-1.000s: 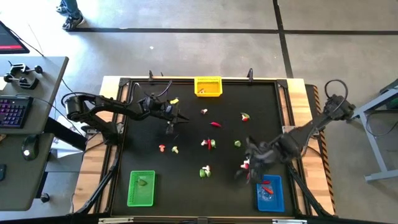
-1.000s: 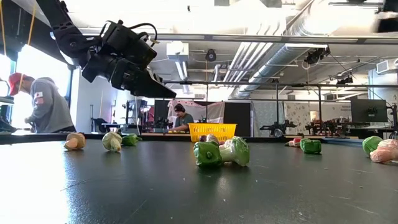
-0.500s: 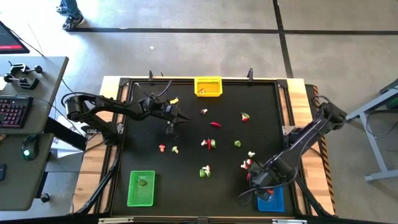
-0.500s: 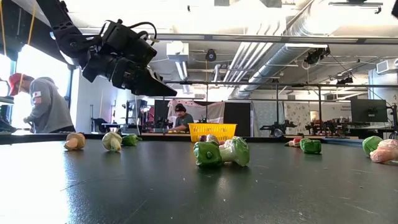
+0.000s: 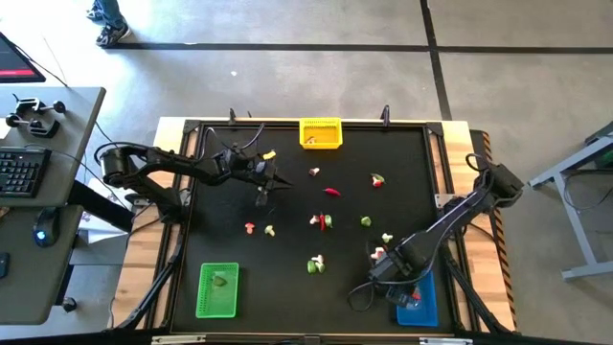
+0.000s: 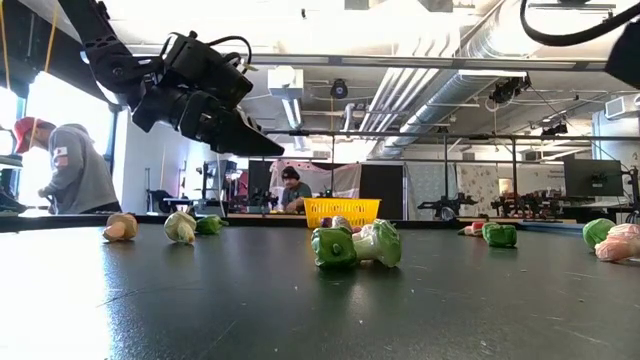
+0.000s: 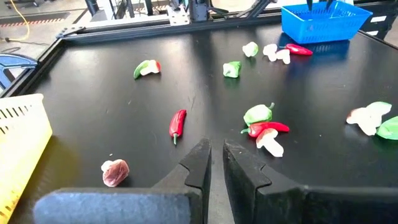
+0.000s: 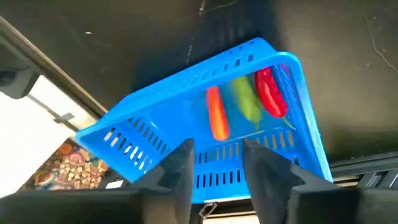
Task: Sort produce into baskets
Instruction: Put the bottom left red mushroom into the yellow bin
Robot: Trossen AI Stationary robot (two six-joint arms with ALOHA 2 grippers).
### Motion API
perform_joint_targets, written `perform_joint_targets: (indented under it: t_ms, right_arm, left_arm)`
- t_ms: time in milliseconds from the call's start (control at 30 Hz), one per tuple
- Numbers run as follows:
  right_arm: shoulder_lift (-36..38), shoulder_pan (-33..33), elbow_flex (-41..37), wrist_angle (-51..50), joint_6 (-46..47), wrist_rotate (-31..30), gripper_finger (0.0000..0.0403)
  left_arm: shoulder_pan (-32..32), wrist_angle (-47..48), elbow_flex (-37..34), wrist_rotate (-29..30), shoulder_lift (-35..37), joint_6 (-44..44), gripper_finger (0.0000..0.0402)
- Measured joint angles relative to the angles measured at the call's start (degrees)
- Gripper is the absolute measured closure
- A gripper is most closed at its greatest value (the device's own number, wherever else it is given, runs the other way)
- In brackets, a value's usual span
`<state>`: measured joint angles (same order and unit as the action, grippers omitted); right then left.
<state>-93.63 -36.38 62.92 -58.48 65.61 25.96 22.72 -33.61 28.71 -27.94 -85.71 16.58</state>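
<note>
The right hand (image 5: 400,286) hangs over the table's near right part, directly above the blue basket (image 8: 205,149). In the right wrist view its fingers (image 8: 180,168) stand apart with nothing between them: released. Below them in the basket lie an orange piece (image 8: 216,113), a green one (image 8: 247,99) and a red pepper (image 8: 268,92), side by side, long axes roughly parallel.

The left hand (image 7: 214,163) hovers above the table's far left part, fingers nearly together and gripping nothing, so it is clenched on air.

Loose produce is scattered over the middle of the table. Just ahead of the left hand lies a red chili (image 7: 177,123), its long axis running roughly away from the hand; a pinkish-tan piece (image 7: 114,172) sits beside it, and a cluster (image 7: 264,127) of green, red and white lies to its other side.

Near the right hand, toward the table's middle, a red-and-white piece (image 5: 379,254) lies just beside the basket, with a pale green one (image 5: 387,238) beyond it. The right arm looks nearer to these. The yellow basket (image 5: 321,133) stands at the far edge, the green basket (image 5: 217,290) at the near left.
</note>
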Motion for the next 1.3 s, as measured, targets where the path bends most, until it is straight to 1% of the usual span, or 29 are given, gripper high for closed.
perform_joint_targets:
  t_ms: [100, 167, 233, 300, 367, 433, 500, 533, 567, 633, 700, 767, 833, 933, 1067, 1200, 1300]
  right_arm:
    - [0.95, 0.39, 0.0, -0.22, -0.16, 0.76, 0.0256]
    - [2.14, 0.42, 0.0, -0.22, 0.17, 1.13, 0.0254]
    - [3.75, 0.42, 0.0, -0.19, 0.38, 1.12, 0.0261]
    - [5.69, 0.42, 0.0, -0.15, 0.22, -0.12, 0.0279]
    - [8.15, 0.39, 0.0, -0.14, -1.57, -4.37, 0.0304]
    - [10.83, 0.42, 0.0, -0.13, -4.1, -8.74, 0.0338]
    - [13.26, 1.02, 0.0, -0.21, -6.8, -12.44, 0.0379]
    - [14.51, 1.49, 0.0, -0.3, -8.41, -14.3, 0.039]
    - [15.59, 2.09, 0.0, -0.37, -10.29, -16.87, 0.0395]
    - [17.34, 3.82, 0.0, -0.35, -14.41, -21.45, 0.0389]
    - [18.25, 5.8, 0.0, -0.32, -19.72, -25.09, 0.0391]
    - [18.92, 7.9, 0.0, -0.28, -24.94, -27.1, 0.0399]
    - [19.2, 10.32, 0.0, 0.05, -29.82, -27.43, 0.04]
    - [19.11, 14.17, 0.0, 2.12, -36.88, -27.44, 0.0401]
    - [18.93, 19.07, 0.0, 8.45, -46.9, -26.77, 0.0402]
    - [18.93, 23.16, 0.0, 13.7, -55.5, -26.74, 0.0402]
    - [18.7, 26.03, 0.0, 15.94, -60.05, -26.76, 0.0403]
  left_arm:
    - [0.0, 0.0, 0.0, 0.36, 0.0, 0.01, 0.0371]
    - [0.0, 0.0, 0.0, 0.61, 0.0, 0.02, 0.0371]
    - [0.0, 0.01, 0.0, 0.73, 0.0, 0.02, 0.0371]
    - [-0.03, 0.55, 0.02, 1.83, 0.02, 0.02, 0.0371]
    - [-0.31, 2.64, 0.02, 4.48, 0.07, 0.25, 0.0374]
    - [-0.67, 5.89, 0.03, 6.81, 0.07, 1.36, 0.038]
    - [-1.14, 8.76, 0.03, 7.68, 0.07, 2.36, 0.0388]
    - [-1.46, 9.95, 0.02, 7.73, 0.07, 2.72, 0.0392]
    - [-1.81, 10.95, 0.02, 7.74, 0.07, 3.0, 0.0395]
    - [-2.73, 12.3, 0.02, 8.17, 0.07, 3.01, 0.04]
    - [-4.12, 13.43, 0.02, 10.67, 0.07, 3.03, 0.04]
    - [-5.74, 15.01, 0.03, 14.08, 0.11, 3.08, 0.0401]
    - [-7.39, 18.29, 0.66, 16.68, 0.24, 3.1, 0.0401]
    - [-9.99, 24.11, 2.38, 18.23, 0.5, 3.1, 0.0401]
    - [-14.08, 31.59, 4.89, 19.04, 0.52, 3.1, 0.0401]
    - [-18.68, 39.81, 7.36, 21.95, 0.52, 3.01, 0.0401]
    - [-22.05, 46.55, 9.27, 25.54, 0.73, 1.75, 0.0401]
